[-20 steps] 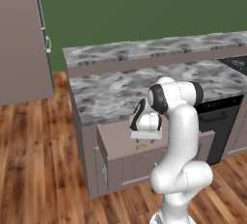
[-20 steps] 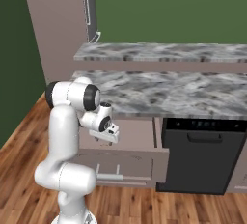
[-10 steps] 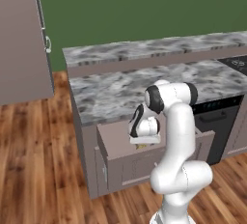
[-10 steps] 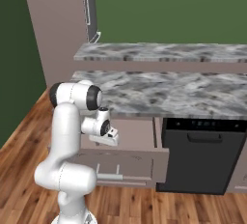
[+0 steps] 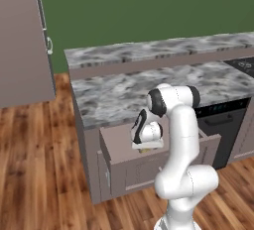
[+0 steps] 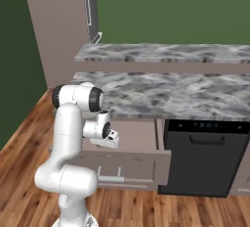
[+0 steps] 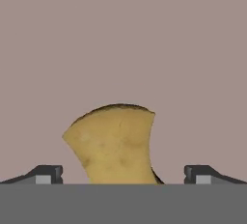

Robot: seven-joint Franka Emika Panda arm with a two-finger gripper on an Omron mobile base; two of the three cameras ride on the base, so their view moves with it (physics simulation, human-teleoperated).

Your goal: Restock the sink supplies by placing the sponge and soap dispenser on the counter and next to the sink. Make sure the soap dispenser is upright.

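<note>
green wall behind, marbled counter (image 5: 124, 87) running across over brown cabinets, and below its edge an open drawer (image 5: 119, 140) with the arm bent right down into it. gripper (image 5: 145, 147) is low inside the drawer in the left base view, and from the right base side you see the same hand (image 6: 108, 140) tucked just under the counter's lip, nose pointing down.

now the hand view, and this is the one that matters: the sponge (image 7: 115, 143), a yellow-orange lump, sits dead centre on the plain drawer floor (image 7: 120, 39), straight ahead of the gripper (image 7: 123, 175) and right between the two dark fingertips (image 7: 46, 174). the tips stand wide, one on either side, with clear gaps to the sponge on both flanks. so the jaws are spread, nothing gripped yet. the sponge looks curved, wider at the top, narrowing toward the camera; its lower part is cut off at the bottom of the view, so how deep the tips have reached around it i cannot say.

judgement call: this is the pick on the sponge, early in the task. it's lined up nicely on the gripper's axis, so the coming move looks like a squeeze, then a lift clear of the drawer front and up onto the counter. soft lump, likely to squash, so a centred grip counts.
</note>
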